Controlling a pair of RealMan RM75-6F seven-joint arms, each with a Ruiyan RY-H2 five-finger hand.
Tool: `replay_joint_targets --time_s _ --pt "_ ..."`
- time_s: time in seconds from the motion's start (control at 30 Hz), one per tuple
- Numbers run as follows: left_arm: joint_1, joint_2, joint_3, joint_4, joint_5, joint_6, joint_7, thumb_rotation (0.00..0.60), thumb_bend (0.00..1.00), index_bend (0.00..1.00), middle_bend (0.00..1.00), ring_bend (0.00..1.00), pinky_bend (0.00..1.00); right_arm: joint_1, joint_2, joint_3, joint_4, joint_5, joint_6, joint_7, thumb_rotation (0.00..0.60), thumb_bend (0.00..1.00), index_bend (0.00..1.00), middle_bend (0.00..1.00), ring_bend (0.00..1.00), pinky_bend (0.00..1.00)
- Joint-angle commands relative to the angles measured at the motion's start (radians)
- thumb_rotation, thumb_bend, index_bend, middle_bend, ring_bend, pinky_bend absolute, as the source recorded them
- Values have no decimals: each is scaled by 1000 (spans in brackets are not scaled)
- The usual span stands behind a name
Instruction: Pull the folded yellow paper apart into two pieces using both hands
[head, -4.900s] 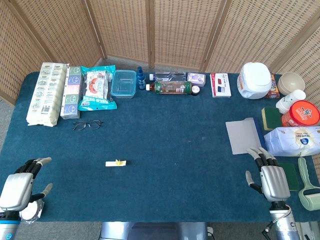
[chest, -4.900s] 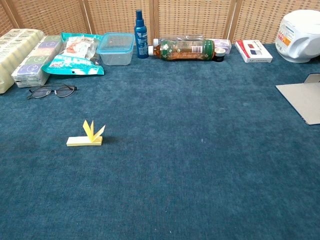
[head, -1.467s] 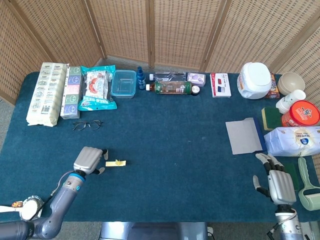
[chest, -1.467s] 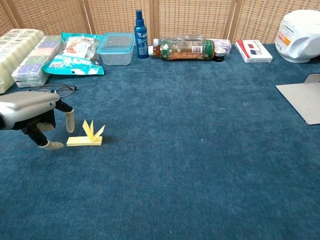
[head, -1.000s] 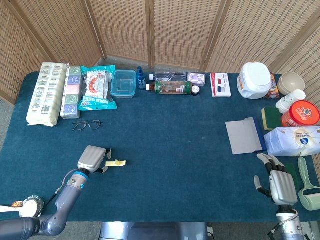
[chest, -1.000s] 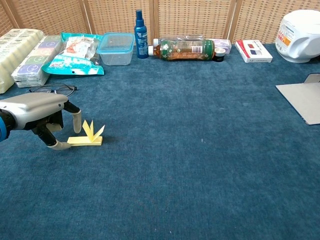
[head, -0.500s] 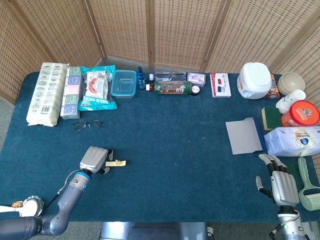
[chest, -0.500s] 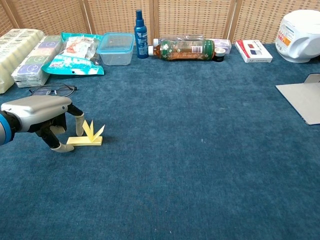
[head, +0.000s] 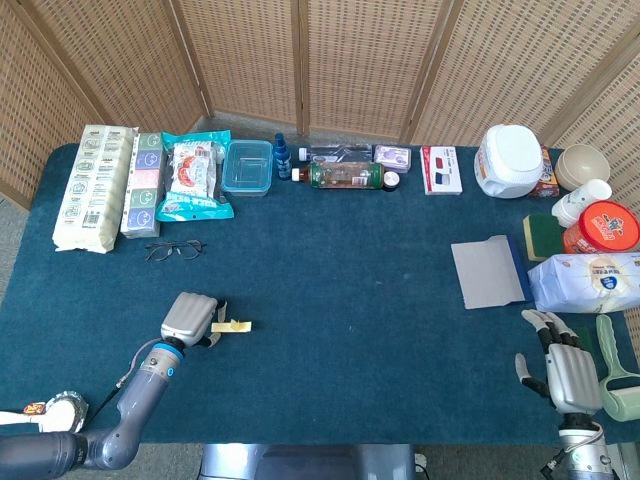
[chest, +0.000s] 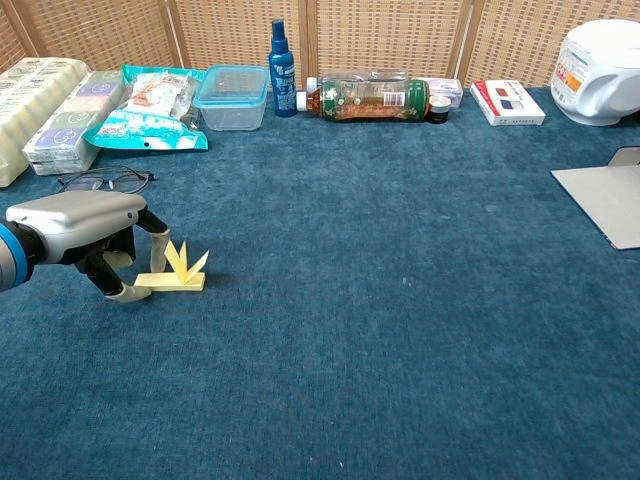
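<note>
Right robot hand (head: 571, 375): near table (head: 360, 280) edge, far right, fingers spread, empty. Left robot hand (chest: 85, 235): fingers curled down at left end of paper (chest: 172, 276), touching it; grip cannot tell. Folded paper on table, near-left. Glasses (chest: 97, 181) beyond.

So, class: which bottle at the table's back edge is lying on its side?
The clear brown-liquid bottle with green label; the small blue spray bottle beside it stands upright.

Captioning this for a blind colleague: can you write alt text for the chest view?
The left hand reaches the left end of the folded yellow paper on the blue table, fingertips around it. Glasses, snack packs and bottles line the far edge.
</note>
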Motion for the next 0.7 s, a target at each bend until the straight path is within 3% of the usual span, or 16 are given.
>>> replay_joint_targets --time_s 0.03,0.33,0.53,0.7 --pt "-2 0 2 0 -5 1 4 600 265 496 983 1000 1000 -2 0 0 2 0 1 3 600 470 162 214 108 189" --pt "-12 1 4 -2 -29 1 16 600 278 522 983 1000 1000 -4 -1 0 6 1 0 9 600 470 162 214 108 189" --pt "-23 2 6 -6 -41 -5 25 600 325 607 998 1000 1000 -7 -1 1 8 2 2 13 600 470 162 215 108 189" --pt "-27 26 8 -16 13 1 4 600 348 650 1000 1000 1000 -7 -2 3 10 -4 4 20 600 470 162 215 108 188"
